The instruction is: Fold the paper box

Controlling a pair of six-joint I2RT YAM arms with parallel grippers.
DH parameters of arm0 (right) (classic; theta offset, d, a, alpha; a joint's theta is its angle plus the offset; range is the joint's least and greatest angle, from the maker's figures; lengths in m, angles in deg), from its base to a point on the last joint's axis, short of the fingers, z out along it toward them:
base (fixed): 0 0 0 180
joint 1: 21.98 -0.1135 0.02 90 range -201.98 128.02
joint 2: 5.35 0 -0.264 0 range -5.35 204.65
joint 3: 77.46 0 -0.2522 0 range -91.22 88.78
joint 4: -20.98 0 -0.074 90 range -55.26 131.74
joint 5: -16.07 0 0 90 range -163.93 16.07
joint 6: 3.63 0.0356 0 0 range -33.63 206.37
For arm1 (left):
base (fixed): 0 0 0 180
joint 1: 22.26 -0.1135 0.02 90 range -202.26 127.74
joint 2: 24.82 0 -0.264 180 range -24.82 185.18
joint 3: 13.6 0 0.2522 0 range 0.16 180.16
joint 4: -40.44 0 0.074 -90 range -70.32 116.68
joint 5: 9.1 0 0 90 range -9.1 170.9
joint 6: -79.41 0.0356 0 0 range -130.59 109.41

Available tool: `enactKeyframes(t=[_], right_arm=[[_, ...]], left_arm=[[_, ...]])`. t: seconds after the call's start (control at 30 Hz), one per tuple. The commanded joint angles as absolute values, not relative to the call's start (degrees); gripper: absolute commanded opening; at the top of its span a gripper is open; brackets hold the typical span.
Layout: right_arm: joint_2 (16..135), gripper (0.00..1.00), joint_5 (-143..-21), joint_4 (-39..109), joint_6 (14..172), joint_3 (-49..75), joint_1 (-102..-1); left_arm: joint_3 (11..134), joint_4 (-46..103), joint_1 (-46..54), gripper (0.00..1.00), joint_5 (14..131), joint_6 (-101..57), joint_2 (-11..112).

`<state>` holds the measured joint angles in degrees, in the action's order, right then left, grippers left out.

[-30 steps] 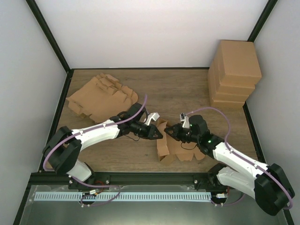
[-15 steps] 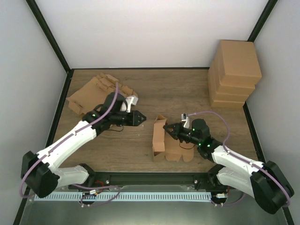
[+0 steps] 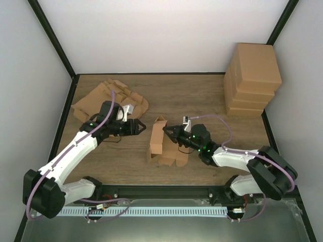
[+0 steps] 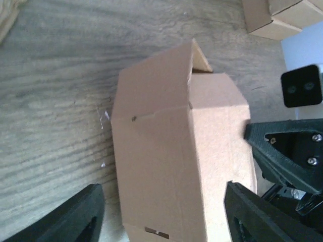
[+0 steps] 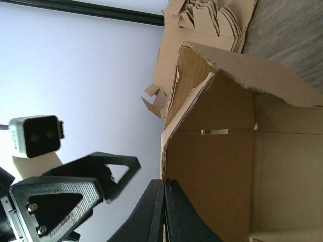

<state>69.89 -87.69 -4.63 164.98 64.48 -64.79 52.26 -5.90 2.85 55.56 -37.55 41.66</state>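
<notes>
The paper box (image 3: 160, 143) is a brown, partly folded cardboard shell standing on the wooden table near the middle. My right gripper (image 3: 169, 131) is shut on the free edge of one of its wall panels, and the right wrist view shows the black fingers (image 5: 162, 201) pinching that edge beside the hollow inside of the box (image 5: 227, 151). My left gripper (image 3: 142, 127) hangs open just left of the box, apart from it. In the left wrist view the box (image 4: 176, 161) fills the gap between the spread fingers of the left gripper (image 4: 162, 191) without touching them.
A stack of finished brown boxes (image 3: 252, 78) stands at the back right corner. A pile of flat cardboard blanks (image 3: 108, 100) lies at the back left, behind the left arm. Black frame rails edge the table on all sides.
My left gripper has let go, opened and drawn back to the left. My right gripper has carried the box leftward and slightly farther from the arm bases, staying shut on it.
</notes>
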Motion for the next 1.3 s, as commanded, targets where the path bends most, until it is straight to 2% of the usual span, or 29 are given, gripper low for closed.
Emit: enactKeyframes(t=[0.0, 0.27, 0.7, 0.83, 1.0, 1.13, 1.27], right_arm=[[73.8, 0.01, -85.2, -11.9, 162.2, 62.8, -65.7], [78.8, 0.01, -87.3, -15.6, 160.0, 64.4, -65.8], [86.6, 0.01, -90.3, -18.8, 157.7, 61.0, -66.9], [88.8, 0.01, -90.8, -20.1, 157.4, 60.6, -67.0], [92.1, 0.01, -91.9, -20.8, 156.7, 59.0, -67.8], [92.9, 0.02, -92.0, -21.1, 156.1, 58.7, -68.0], [92.5, 0.15, -92.1, -20.1, 154.5, 58.3, -68.0]], left_arm=[[47.7, -3.0, 1.9, 0.72, 50.3, -36.4, 41.6], [37.6, 9.3, 1.8, 0.73, 42.9, -40.7, 41.0], [34.6, 12.0, 1.0, 0.74, 48.1, -42.8, 37.0], [34.2, 11.6, 1.0, 0.69, 48.3, -42.0, 39.7], [33.3, 14.6, 1.0, 0.67, 46.1, -41.6, 42.5], [32.3, 15.3, 1.0, 0.59, 47.5, -41.0, 43.2], [32.1, 15.6, 0.9, 0.51, 47.0, -40.2, 42.5]])
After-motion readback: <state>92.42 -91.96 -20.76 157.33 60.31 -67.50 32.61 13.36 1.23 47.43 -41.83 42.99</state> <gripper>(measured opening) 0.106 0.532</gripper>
